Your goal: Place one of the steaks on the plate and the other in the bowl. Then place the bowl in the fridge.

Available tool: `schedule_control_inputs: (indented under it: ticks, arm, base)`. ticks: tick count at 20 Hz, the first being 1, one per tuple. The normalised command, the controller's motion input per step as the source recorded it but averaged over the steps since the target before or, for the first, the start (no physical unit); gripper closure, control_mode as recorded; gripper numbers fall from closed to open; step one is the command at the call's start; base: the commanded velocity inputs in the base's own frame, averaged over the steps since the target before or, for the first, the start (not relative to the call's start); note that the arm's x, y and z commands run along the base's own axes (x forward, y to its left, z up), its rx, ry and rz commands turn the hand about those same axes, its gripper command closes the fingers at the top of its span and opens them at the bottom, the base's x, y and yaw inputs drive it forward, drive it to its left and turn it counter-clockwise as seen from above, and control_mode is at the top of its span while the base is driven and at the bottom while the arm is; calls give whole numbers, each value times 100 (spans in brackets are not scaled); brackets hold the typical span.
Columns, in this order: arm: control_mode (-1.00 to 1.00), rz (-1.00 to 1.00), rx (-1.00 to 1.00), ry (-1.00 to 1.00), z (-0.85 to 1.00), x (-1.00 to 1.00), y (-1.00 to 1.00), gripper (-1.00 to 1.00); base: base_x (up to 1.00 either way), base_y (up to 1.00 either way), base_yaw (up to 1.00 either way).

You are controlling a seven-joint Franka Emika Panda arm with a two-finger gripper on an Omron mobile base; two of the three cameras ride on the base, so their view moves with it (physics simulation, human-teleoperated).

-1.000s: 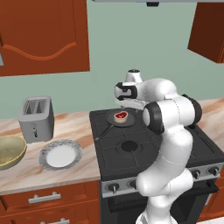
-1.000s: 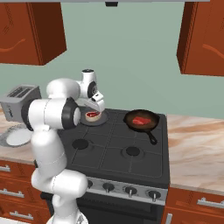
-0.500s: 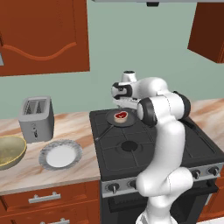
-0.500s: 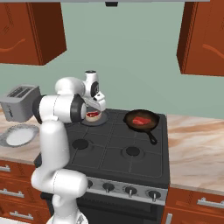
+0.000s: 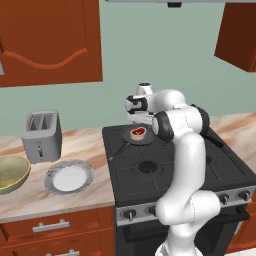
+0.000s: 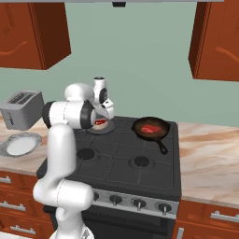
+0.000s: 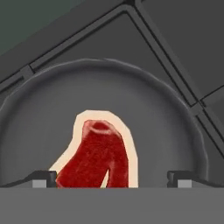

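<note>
The gripper (image 7: 112,177) is held wide open and empty above a steak (image 7: 97,156) lying in a shallow dark pan (image 7: 183,131) on the stove's back-left burner. In the hand view the meat sits at about the middle of the pan (partly cut off). The steak is flat, so a shallow descent could close on nothing; the pan rim could be struck. The plate (image 5: 68,177) and bowl (image 5: 11,172) are left waiting on the counter.

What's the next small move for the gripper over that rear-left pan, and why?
Probably lower straight down and close on the steak. The gripper is open, its fingertips either side of the steak in the pan; plate and bowl hold nothing yet.
</note>
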Motion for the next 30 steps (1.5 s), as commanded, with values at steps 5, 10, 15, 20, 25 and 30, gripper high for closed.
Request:
schedule_control_inputs:
  ticks: [5,10,15,20,25,30]
  arm:
    - [-100,-2,0,6,-16,15,1,-100]
    - [-100,-2,0,6,-25,15,11,-100]
    - [-100,-3,0,0,-19,15,6,-100]
    - [-100,-4,0,0,-29,-5,0,-100]
    - [-100,-6,0,1,-37,-41,-3,-100]
    - [-100,-5,0,0,-35,-65,-8,-100]
  base:
    - [0,0,0]
    - [0,0,0]
    - [0,0,0]
    - [0,0,0]
    - [0,0,0]
    - [0,0,0]
